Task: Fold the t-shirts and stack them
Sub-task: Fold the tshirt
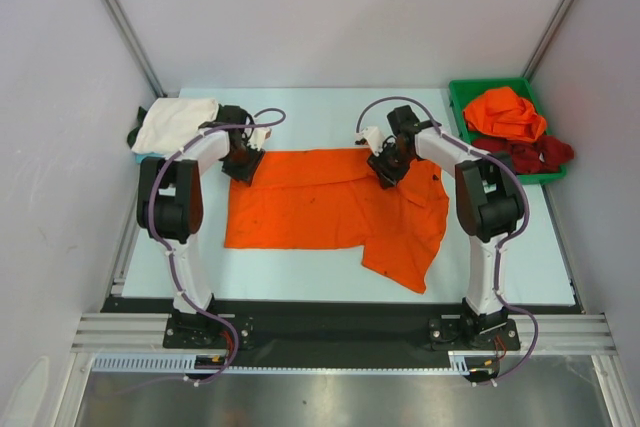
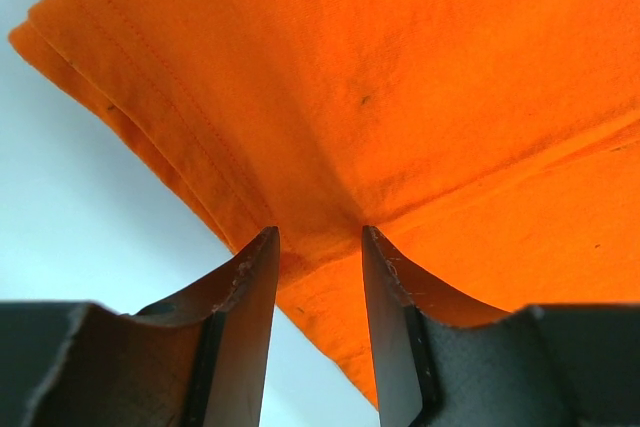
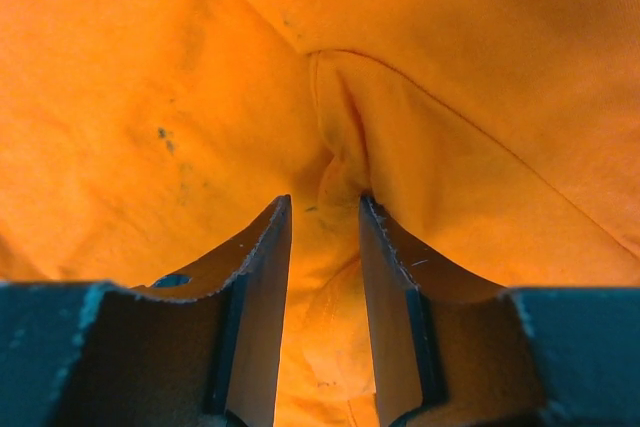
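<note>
A bright orange t-shirt [image 1: 330, 207] lies spread on the table, its right part folded and rumpled toward the front. My left gripper [image 1: 243, 169] is at the shirt's far left corner, jaws narrowed on the hem [image 2: 318, 237], with creases running out from the tips. My right gripper [image 1: 385, 172] is a little in from the far edge, jaws narrowed on a raised ridge of orange cloth [image 3: 325, 205]. A folded white t-shirt [image 1: 175, 125] lies at the far left. Another orange t-shirt [image 1: 505, 112] and a dark red one [image 1: 535, 154] lie crumpled in the bin.
The green plastic bin [image 1: 462, 97] stands at the far right corner, the dark red cloth hanging over its right rim. A dark item [image 1: 133, 135] peeks out under the white shirt. White walls enclose the table on three sides.
</note>
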{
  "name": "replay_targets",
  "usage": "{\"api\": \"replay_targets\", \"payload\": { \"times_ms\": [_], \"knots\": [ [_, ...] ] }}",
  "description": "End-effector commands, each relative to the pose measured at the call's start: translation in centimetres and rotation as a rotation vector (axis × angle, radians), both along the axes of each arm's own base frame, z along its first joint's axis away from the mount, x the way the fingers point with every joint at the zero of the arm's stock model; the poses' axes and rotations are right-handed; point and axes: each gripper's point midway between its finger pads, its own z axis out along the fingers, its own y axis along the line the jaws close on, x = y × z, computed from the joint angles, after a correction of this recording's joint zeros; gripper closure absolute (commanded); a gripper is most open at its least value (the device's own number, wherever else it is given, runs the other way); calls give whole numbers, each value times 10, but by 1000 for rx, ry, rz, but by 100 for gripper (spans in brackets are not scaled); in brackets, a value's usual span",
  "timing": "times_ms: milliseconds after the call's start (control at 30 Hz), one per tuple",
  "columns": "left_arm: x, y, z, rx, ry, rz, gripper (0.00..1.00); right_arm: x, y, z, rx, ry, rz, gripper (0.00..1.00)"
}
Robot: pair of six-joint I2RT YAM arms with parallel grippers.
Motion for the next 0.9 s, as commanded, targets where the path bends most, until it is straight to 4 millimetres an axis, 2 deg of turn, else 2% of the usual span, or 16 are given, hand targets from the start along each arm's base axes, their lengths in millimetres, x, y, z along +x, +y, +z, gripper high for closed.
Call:
{"api": "replay_targets", "payload": {
  "times_ms": [0,67,133,167,267,300,367,500,767,867],
  "knots": [
    [13,1,9,-5,-35,18,57,18,5,10,6,-55,-13,62],
    [15,0,9,-5,-38,18,57,19,4,8,3,-56,-16,64],
    [15,0,9,-6,-38,18,57,18,4,8,0,-54,-20,74],
    [14,0,9,-6,-38,18,57,20,4,9,-3,-63,-26,83],
    [15,0,9,-6,-41,18,57,22,4,20,-1,-90,-28,97],
    [15,0,9,-6,-41,18,57,20,4,22,-6,-94,-25,99],
    [16,-1,9,-9,-45,19,57,16,6,36,3,-114,-19,100],
    [16,-1,9,-10,-47,17,57,1,13,51,15,-117,13,100],
    [17,-2,10,-14,-51,14,58,-30,24,51,20,-79,54,100],
    [17,-1,11,-11,-54,14,59,-35,27,50,20,-73,72,100]
  ]
}}
